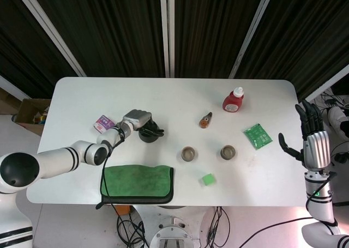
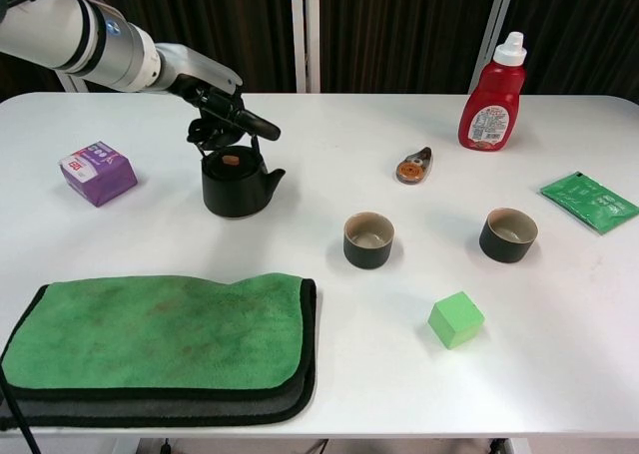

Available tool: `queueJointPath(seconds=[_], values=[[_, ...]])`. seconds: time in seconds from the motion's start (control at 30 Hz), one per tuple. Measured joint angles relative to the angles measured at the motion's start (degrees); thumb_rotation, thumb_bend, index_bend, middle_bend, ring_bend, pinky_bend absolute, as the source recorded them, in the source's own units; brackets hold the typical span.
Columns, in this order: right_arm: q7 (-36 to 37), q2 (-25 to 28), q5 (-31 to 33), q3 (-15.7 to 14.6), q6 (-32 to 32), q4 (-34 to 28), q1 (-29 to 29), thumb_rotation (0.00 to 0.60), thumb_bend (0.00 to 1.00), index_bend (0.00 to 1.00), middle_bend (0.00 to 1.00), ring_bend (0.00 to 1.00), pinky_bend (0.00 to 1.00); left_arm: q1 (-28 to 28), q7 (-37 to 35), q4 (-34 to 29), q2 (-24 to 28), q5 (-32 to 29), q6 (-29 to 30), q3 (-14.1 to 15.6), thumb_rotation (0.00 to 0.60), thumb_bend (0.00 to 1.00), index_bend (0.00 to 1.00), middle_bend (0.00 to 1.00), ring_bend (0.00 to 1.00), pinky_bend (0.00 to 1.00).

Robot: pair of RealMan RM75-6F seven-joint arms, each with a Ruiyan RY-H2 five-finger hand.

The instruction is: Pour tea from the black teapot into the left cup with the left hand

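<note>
- The squat black teapot [image 2: 238, 182], with a small brown knob on its lid, is sitting on the white worktop [image 2: 329, 374] left of centre, nearer the far edge than the near one, its spout pointing toward the cups.
- The left hand [image 2: 222, 112] is gripping the teapot's raised handle from above, fingers curled around it; the head view shows the same hand [image 1: 137, 119] lying over the pot.
- Whether the pot is resting on the worktop or barely lifted, I cannot tell.
- The step in hand looks like the grasp and the start of the lift; pouring is not yet done.
- The left dark cup with a pale inside [image 2: 368, 239] is standing upright near the middle of the worktop, well apart from the pot, with the right dark cup [image 2: 508, 234] further toward the right edge.
- The next move probably calls for carrying the pot across until the spout is above the left cup, then tilting it slowly.
- The right hand [image 1: 312, 141] is hanging off the right edge, fingers spread, holding nothing.
</note>
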Motion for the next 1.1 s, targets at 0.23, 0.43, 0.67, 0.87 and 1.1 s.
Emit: queueJointPath(seconds=[0.23,0.43,0.67,0.87,1.1], values=[[0.0,0.0,0.0,0.1,0.0,0.1,0.0,0.600,0.36,0.00,0.00,0.00,0.00,0.0,-1.7,-0.3,0.5,0.9,-0.7,-0.3,0.173,0.05,0.76,0.77,0.77,0.23],[0.0,-0.1,0.1,0.1,-0.2,0.1,0.2,0.600,0.36,0.00,0.00,0.00,0.00,0.1,-3.1,-0.8,1.4,2.0,-1.1,-0.7,0.171,0.05,0.78,0.80,0.79,0.23],[0.1,-0.3,0.0,0.0,-0.4,0.1,0.3,0.600,0.36,0.00,0.00,0.00,0.00,0.0,-4.2,-1.3,2.3,2.7,-1.2,-0.4,0.186,0.06,0.80,0.82,0.82,0.24],[0.0,-0.2,0.0,0.0,-0.4,0.0,0.3,0.600,0.36,0.00,0.00,0.00,0.00,-0.1,-4.6,-1.4,2.2,2.9,-0.7,0.0,0.221,0.06,0.82,0.85,0.85,0.29],[0.0,-0.2,-0.1,-0.1,-0.4,-0.1,0.3,0.600,0.36,0.00,0.00,0.00,0.00,0.6,-5.0,-2.4,2.2,3.5,2.0,-0.5,0.237,0.05,0.86,0.89,0.88,0.48]])
